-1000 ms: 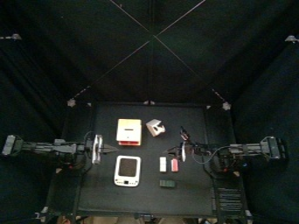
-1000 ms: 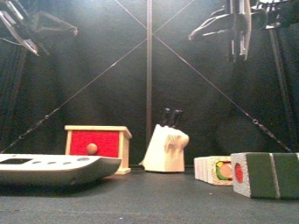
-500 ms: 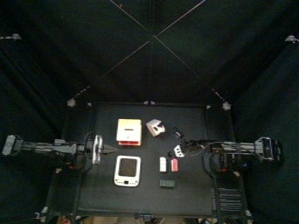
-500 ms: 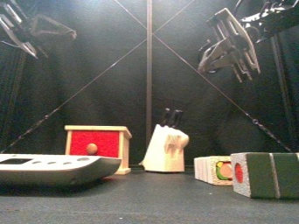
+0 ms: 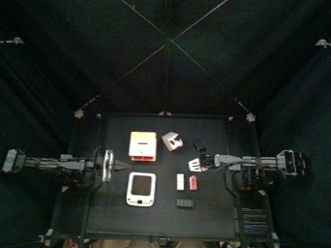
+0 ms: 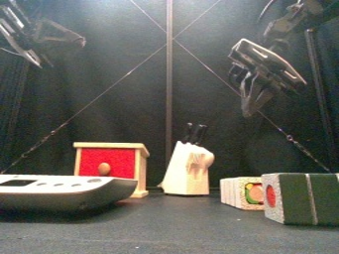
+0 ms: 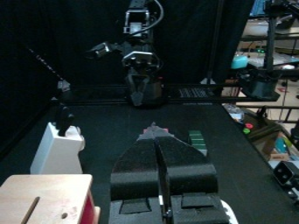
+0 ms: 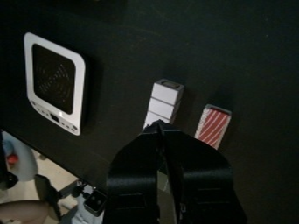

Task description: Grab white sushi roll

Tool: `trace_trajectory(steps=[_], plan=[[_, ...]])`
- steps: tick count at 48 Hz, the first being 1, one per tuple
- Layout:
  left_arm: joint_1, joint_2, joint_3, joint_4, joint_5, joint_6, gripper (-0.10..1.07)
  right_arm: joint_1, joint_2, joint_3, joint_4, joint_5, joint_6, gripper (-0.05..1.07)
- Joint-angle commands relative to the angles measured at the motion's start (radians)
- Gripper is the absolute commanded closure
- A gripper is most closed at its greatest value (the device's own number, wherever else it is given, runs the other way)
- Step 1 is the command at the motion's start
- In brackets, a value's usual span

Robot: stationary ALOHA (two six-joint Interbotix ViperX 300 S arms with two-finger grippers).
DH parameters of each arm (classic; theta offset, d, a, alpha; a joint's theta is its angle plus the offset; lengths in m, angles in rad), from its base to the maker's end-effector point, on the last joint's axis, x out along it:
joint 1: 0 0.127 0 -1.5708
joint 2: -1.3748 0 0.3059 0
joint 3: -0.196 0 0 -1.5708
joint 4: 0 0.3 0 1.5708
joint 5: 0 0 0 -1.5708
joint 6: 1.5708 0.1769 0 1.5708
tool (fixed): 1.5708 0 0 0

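The white sushi roll [image 5: 180, 180] is a tiny white oblong lying on the black table, right of the white phone-like device [image 5: 142, 189] and left of a small red piece [image 5: 193, 181]. In the right wrist view the white sushi roll [image 8: 166, 100] lies just beyond my jaw tips, with the red piece [image 8: 214, 125] beside it. My right gripper [image 5: 198, 158] is shut and empty. It hangs high above the table in the front view [image 6: 249, 97], tilted downward. My left gripper [image 7: 158, 140] is shut and hangs above the table's left edge [image 5: 85, 166].
A red-fronted wooden box [image 5: 142, 143] and a pale knife block with black-handled knives [image 5: 169, 141] stand at the back of the table. A dark green piece [image 5: 185, 203] lies near the front edge. Large green and white blocks [image 6: 302, 197] fill the front view's right.
My right arm has reached left toward the table's middle and tipped its gripper downward. The left arm and the objects have not moved.
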Motion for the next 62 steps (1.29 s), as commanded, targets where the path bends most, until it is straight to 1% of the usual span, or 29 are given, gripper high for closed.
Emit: trace_trajectory(steps=[1, 3, 7, 15, 24, 35, 38, 42, 49, 55, 62], plan=[[0.005, 0.006, -0.012, -0.003, -0.009, -0.002, 0.99, 0.074, 0.025, -0.038, -0.104, 0.002, 0.104, 0.93], [0.005, 0.005, -0.012, -0.006, -0.008, -0.002, 0.99, 0.097, 0.041, -0.040, -0.135, 0.002, 0.152, 0.91], [0.005, 0.005, -0.012, -0.009, -0.008, -0.002, 0.99, 0.135, 0.084, -0.043, -0.181, 0.000, 0.235, 0.84], [0.006, 0.005, -0.012, -0.009, -0.009, -0.002, 0.99, 0.169, 0.152, -0.048, -0.232, -0.021, 0.321, 0.64], [0.008, 0.005, -0.008, -0.009, -0.009, -0.002, 0.99, 0.173, 0.227, -0.069, -0.245, -0.026, 0.328, 0.45], [0.023, 0.005, 0.006, -0.009, -0.008, -0.002, 0.99, 0.178, 0.327, -0.140, -0.285, -0.005, 0.324, 0.21], [0.025, 0.005, 0.006, -0.009, -0.009, -0.003, 0.99, 0.184, 0.351, -0.156, -0.284, 0.000, 0.324, 0.16], [0.023, 0.006, 0.006, -0.009, -0.008, -0.003, 0.99, 0.190, 0.382, -0.169, -0.278, 0.011, 0.324, 0.13], [0.023, 0.005, 0.008, -0.009, -0.008, -0.003, 0.99, 0.195, 0.422, -0.179, -0.245, 0.052, 0.324, 0.13], [0.023, 0.005, 0.008, -0.009, -0.008, -0.003, 0.99, 0.195, 0.426, -0.178, -0.222, 0.089, 0.328, 0.13], [0.025, 0.005, 0.009, -0.009, -0.008, -0.003, 0.99, 0.195, 0.437, -0.189, -0.222, 0.080, 0.328, 0.13]])
